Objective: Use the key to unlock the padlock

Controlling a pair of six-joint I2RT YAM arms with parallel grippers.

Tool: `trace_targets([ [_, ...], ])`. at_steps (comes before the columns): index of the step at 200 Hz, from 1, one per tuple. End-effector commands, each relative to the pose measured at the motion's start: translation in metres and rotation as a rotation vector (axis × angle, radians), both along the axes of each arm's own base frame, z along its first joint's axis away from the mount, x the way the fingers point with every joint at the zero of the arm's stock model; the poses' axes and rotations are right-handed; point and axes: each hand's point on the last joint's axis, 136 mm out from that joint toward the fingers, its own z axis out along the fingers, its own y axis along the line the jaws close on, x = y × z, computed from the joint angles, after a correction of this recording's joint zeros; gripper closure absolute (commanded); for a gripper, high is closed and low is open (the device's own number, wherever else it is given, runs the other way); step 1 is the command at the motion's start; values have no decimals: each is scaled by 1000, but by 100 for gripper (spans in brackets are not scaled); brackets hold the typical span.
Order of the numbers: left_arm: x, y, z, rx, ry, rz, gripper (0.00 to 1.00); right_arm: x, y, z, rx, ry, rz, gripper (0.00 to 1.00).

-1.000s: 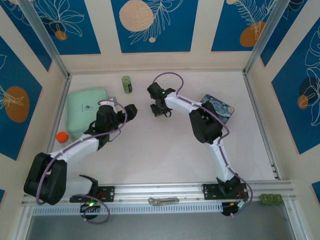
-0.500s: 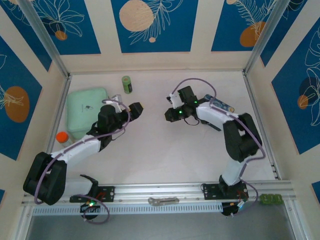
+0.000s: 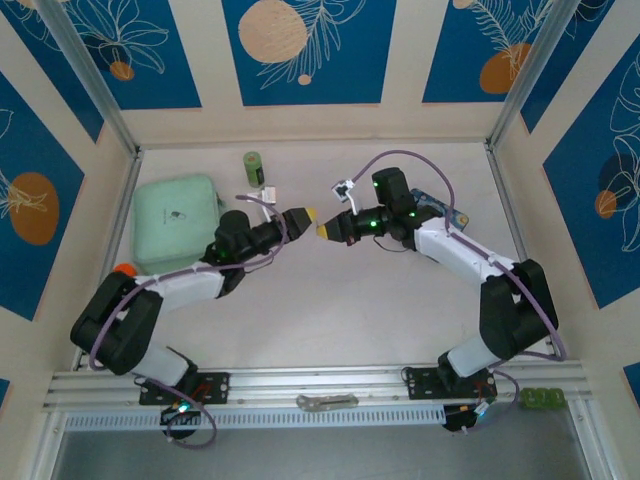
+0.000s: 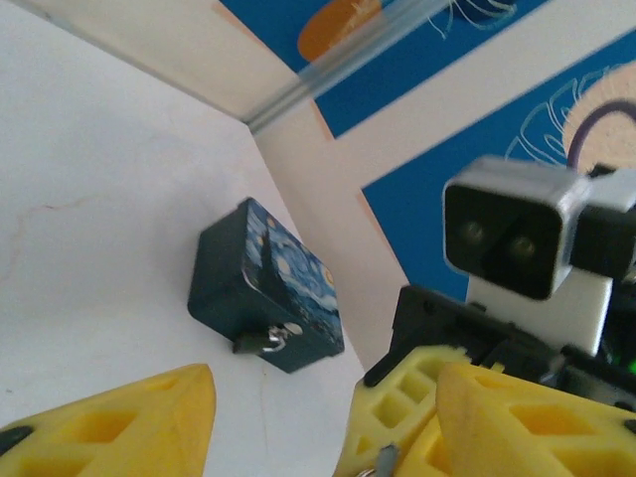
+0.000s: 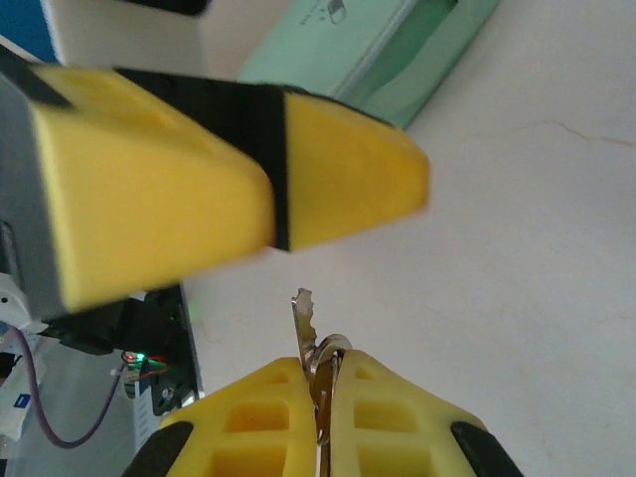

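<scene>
Left gripper point(image 3: 307, 215) advanced, right gripper point(image 5: 320, 388) pinching key point(image 5: 303, 316)

Left tool point(image 3: 305, 216) jaws apart; right tool point(image 3: 325, 230) pinched shut; tips facing, close together.

On the counter point(image 3: 300, 310): the tin point(image 3: 453, 213). At the tin's lower edge, on the side towards the left end effector point(image 3: 307, 216): the padlock point(image 4: 270, 341). Left of the tin, tip to tip: right end effector point(image 3: 323, 230), then left end effector further left. Pinched in the right end effector, apart from the tin: the key point(image 5: 303, 310). Far left of the tin: the case point(image 3: 177, 222). Left of and behind the tin: the can point(image 3: 255, 168). Well before the tin, on the rail point(image 3: 560, 375): a flat metal piece point(image 3: 327, 401).
</scene>
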Motion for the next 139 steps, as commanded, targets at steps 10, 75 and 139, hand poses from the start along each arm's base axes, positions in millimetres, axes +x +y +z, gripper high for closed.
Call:
trace_targets([
  [10, -17, -23, 34, -69, -98, -118, 44, -10, 2, 9, 36, 4, 40, 100],
  [75, -29, -24, 29, -33, -97, -132, 51, -5, -2, 12, 71, 15, 28, 100],
  [139, -23, -16, 20, 40, -81, -64, 58, 0, -3, -1, -44, -28, -61, 100],
])
